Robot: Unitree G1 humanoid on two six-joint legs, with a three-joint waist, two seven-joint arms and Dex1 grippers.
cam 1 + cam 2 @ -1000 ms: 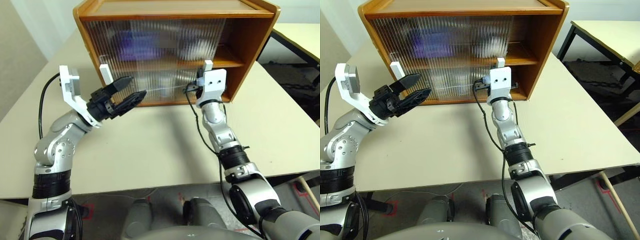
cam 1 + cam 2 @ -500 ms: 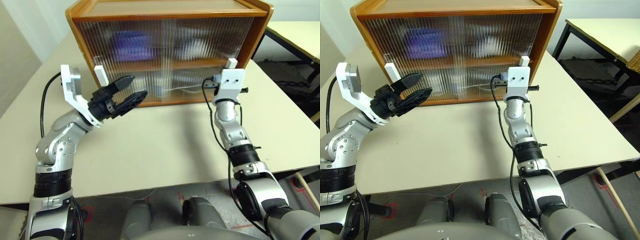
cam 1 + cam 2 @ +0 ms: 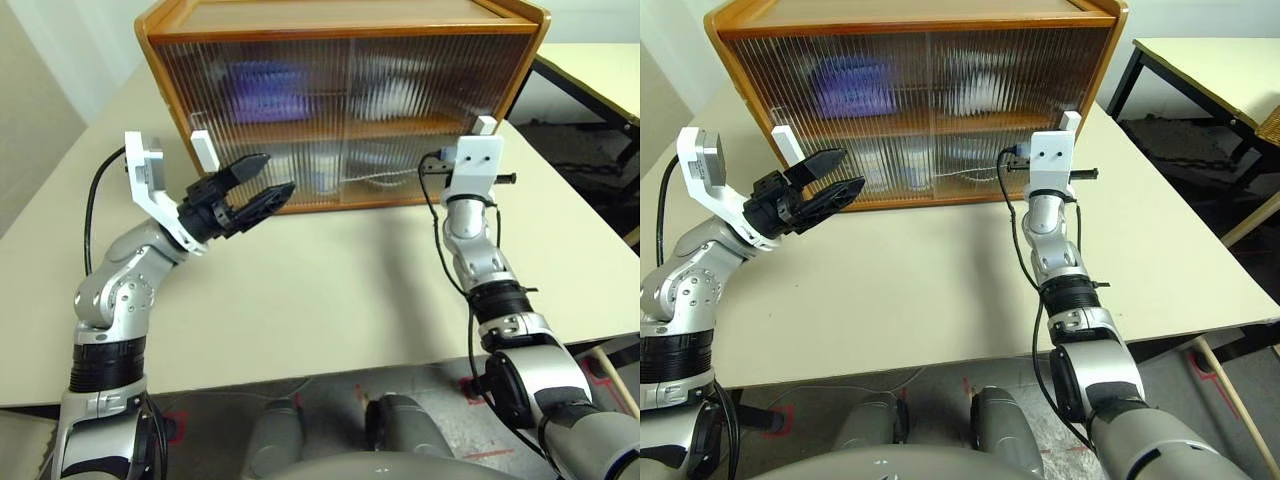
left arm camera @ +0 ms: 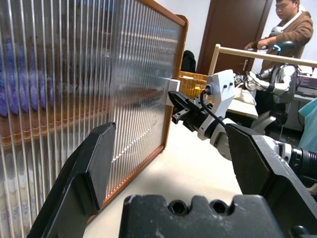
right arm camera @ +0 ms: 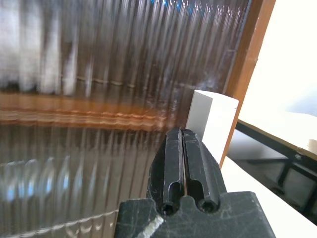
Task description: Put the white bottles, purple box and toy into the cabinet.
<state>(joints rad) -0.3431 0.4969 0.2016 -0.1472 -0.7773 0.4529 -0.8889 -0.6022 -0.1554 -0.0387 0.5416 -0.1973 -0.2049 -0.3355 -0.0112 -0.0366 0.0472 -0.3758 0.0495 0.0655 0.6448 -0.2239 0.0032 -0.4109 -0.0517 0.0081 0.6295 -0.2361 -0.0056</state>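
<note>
We record the honey-brown wooden cabinet [image 3: 340, 20] standing at the far side of the pale tabletop [image 3: 330, 290], with both ribbed translucent sliding doors [image 3: 400, 120] drawn across its front, so its contents reach us only as smears. On the upper shelf, left, a lilac blur reads as the soft purple tissue box [image 3: 265, 88]; to its right a white mass [image 3: 390, 98] sits on the same shelf, but we cannot tell whether it is the plush snowman toy or a jar. Below the shelf, a whitish shape [image 3: 322, 170] near the middle may be one of the squat white bottles; its outline and label cannot be made out, and we cannot pick out a second bottle. The left gripper [image 3: 255, 183] hovers in front of the cabinet's lower left, fingers spread wide and empty, just beside the left door's white block handle [image 3: 203, 150] without touching it. The right gripper [image 5: 184, 148] has its two black fingers pressed flat together, pinching nothing, with the tips at the right door's white block handle [image 5: 213, 119] beside the cabinet's right frame; whether they touch it we cannot tell. In the head views the white wrist housing [image 3: 475, 165] hides those fingertips. A person [image 4: 292, 25], partly cut off, stands far behind in the left wrist view.
</note>
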